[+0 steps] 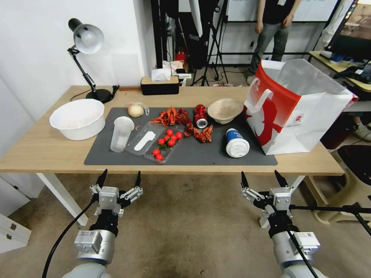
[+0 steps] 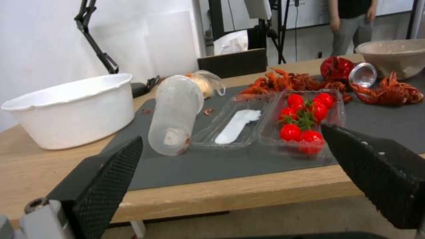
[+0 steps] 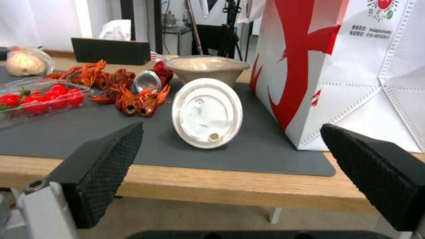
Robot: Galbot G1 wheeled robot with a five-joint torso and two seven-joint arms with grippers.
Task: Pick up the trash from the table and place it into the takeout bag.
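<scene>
In the head view, the table [image 1: 46, 150] is seen bearing a dark grey mat [image 1: 201, 154]. At its right end the takeout bag [image 1: 305, 116] stands upright with its mouth open. On the mat, a clear plastic cup [image 1: 121, 133] lies on its side beside an open clear tray [image 1: 154, 143], one half holding cherry tomatoes [image 1: 168, 141], the other a white utensil. Behind them a wrapped pale round item [image 1: 136, 110], crayfish shells [image 1: 172, 116], a crushed red can [image 1: 200, 115] and a beige bowl [image 1: 225, 110] are placed. The blue-and-white lidded cup [image 1: 235, 143] lies tipped over just beside the bag. A white tub [image 1: 77, 117] sits off the mat at the left. The left gripper [image 1: 119, 178] and the right gripper [image 1: 263, 178] are held below the near table edge, both spread wide and holding nothing.

In the left wrist view, the plastic cup [image 2: 175, 113] and tomato tray [image 2: 305, 122] are framed between the spread fingers [image 2: 106, 176], which touch nothing.

In the right wrist view, the lidded cup [image 3: 207, 113] is shown lid-forward, with the bowl [image 3: 206, 68] behind and the bag [image 3: 345, 73] alongside; the fingers [image 3: 106, 166] are wide apart and empty.
</scene>
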